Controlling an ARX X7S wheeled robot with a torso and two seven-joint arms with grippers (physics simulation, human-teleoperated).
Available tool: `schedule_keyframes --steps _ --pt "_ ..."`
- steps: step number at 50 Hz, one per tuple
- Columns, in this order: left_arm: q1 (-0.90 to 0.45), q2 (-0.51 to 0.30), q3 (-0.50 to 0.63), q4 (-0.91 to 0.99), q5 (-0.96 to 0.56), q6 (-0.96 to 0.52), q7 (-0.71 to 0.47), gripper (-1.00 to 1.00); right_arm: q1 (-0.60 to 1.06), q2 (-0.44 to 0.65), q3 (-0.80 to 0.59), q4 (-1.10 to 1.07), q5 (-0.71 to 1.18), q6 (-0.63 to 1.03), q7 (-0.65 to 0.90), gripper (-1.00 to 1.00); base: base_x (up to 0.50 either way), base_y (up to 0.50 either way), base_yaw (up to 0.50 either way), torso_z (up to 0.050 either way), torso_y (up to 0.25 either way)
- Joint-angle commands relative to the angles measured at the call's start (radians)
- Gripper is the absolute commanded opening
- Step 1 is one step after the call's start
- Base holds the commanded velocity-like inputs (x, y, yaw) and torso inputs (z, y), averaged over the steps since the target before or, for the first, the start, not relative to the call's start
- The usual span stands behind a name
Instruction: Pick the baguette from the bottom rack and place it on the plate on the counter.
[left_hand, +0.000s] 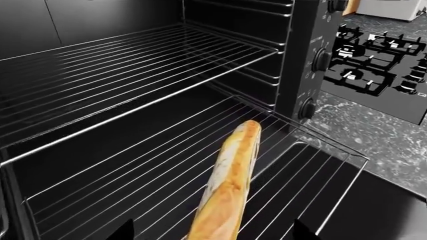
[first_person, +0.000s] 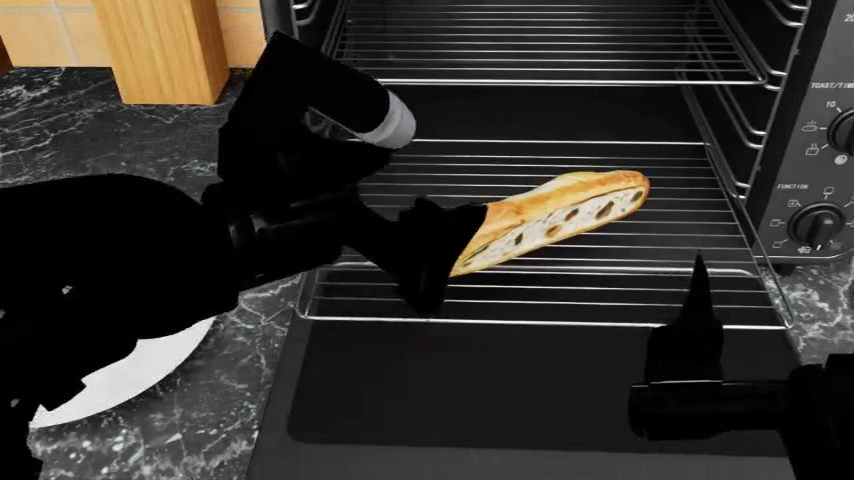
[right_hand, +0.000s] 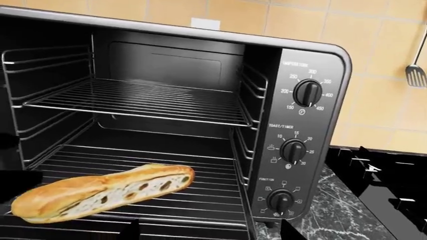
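Observation:
The baguette (first_person: 554, 220) lies slanted over the bottom rack (first_person: 587, 300) of the open oven, its pale cut face towards me; it shows too as the baguette (left_hand: 230, 175) and the baguette (right_hand: 100, 192). My left gripper (left_hand: 210, 232) straddles its near end. Both black fingertips (left_hand: 121, 231) stand clear of the crust, so it is open. From the head view the left gripper (first_person: 441, 260) covers that end. My right gripper (first_person: 694, 300) hovers over the oven door, open and empty, as the right gripper (right_hand: 208, 231) also shows. The white plate (first_person: 134, 375) sits on the marble counter (first_person: 80, 130), mostly hidden under my left arm.
The upper rack (first_person: 534, 45) spans the oven above. The oven door (first_person: 507, 390) lies folded down in front. Control knobs (right_hand: 293, 150) line the oven's right panel. A gas cooktop (left_hand: 373, 65) is to the right, a wooden block (first_person: 160, 45) at the back left.

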Motion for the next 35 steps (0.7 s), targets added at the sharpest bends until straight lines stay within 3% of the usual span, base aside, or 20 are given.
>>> schedule_keyframes --steps 1,35 --pt "-0.009 0.014 0.068 -0.098 0.035 0.053 0.053 1.00 -0.021 -0.001 -0.012 -0.005 -0.020 -0.027 -0.003 1.00 0.00 0.00 0.00 0.000 0.000" --pt "0.005 0.028 0.149 -0.239 0.041 0.144 0.077 1.00 -0.105 0.016 -0.031 -0.002 -0.066 -0.106 -0.035 1.00 0.00 0.00 0.00 0.000 0.000"
